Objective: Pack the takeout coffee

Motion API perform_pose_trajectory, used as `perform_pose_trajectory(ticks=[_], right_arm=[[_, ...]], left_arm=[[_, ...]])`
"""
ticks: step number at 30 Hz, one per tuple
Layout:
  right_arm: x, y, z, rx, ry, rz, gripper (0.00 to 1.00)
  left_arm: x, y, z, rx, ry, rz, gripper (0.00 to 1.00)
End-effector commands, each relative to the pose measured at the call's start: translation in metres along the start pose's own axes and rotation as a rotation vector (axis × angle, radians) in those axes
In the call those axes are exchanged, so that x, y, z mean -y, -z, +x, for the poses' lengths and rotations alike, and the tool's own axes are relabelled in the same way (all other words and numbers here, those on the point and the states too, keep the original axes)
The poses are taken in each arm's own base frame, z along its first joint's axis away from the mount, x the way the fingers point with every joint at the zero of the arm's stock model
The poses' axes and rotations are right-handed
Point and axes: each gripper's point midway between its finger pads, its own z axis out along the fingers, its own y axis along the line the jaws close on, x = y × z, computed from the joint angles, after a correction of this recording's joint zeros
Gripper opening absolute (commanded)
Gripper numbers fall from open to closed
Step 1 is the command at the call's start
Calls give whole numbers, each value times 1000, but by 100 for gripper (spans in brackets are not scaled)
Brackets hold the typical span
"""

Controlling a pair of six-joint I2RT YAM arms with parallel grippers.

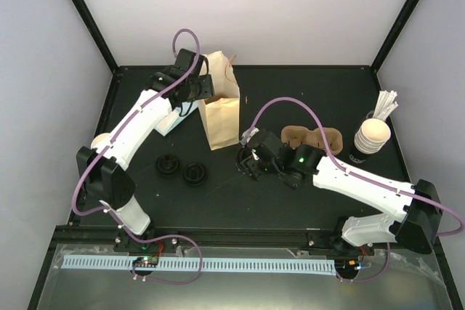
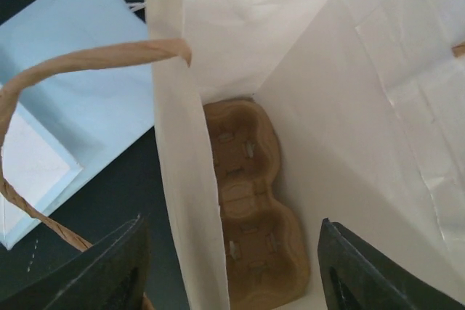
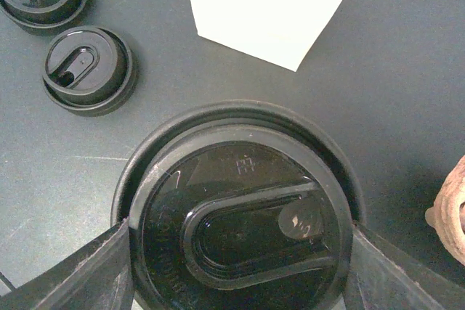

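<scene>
The takeout coffee point(image 1: 99, 139), a small cream-beige cup, peeks out behind my left arm at the table's left side. An upright brown paper bag point(image 1: 221, 110) stands at the back centre. My left gripper point(image 1: 197, 88) point(image 2: 232, 221) is open over the bag's mouth and straddles its near wall point(image 2: 185, 201), one finger outside and one inside. A brown pulp carrier point(image 2: 251, 208) lies on the bag's floor. My right gripper point(image 1: 249, 160) point(image 3: 240, 230) is shut on a black lid point(image 3: 240, 223) just right of the bag. What lies under that lid is hidden.
Two more black lids point(image 1: 168, 165) point(image 1: 195, 173) lie left of centre. A second pulp carrier point(image 1: 312, 137) sits beyond my right arm. A stack of cups with white sticks point(image 1: 372, 132) stands at the right. A pale blue flat bag point(image 2: 73, 107) lies left of the paper bag.
</scene>
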Motion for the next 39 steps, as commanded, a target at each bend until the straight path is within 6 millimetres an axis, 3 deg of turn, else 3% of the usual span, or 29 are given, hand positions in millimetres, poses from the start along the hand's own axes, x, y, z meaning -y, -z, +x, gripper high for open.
perform_pose_trajectory(ticks=[1, 4, 10, 12, 22, 28, 39], right_arm=[[5, 5, -3, 26, -19, 13, 64], [6, 7, -5, 30, -17, 16, 64], [12, 22, -14, 58, -9, 38, 64], [14, 30, -17, 67, -4, 46, 64], [36, 79, -39, 153, -21, 121, 64], [56, 112, -50, 234, -47, 198, 62], [74, 165, -63, 331, -57, 246, 62]], left_arm=[[-7, 16, -8, 9, 37, -35, 61], [-7, 21, -8, 11, 33, -28, 50], [-8, 31, -8, 26, 4, -16, 11], [-8, 33, -6, 19, -11, -10, 2], [-5, 56, 4, 26, -93, 30, 2], [7, 70, 15, 37, -182, 107, 2], [22, 78, 30, 52, -291, 142, 2]])
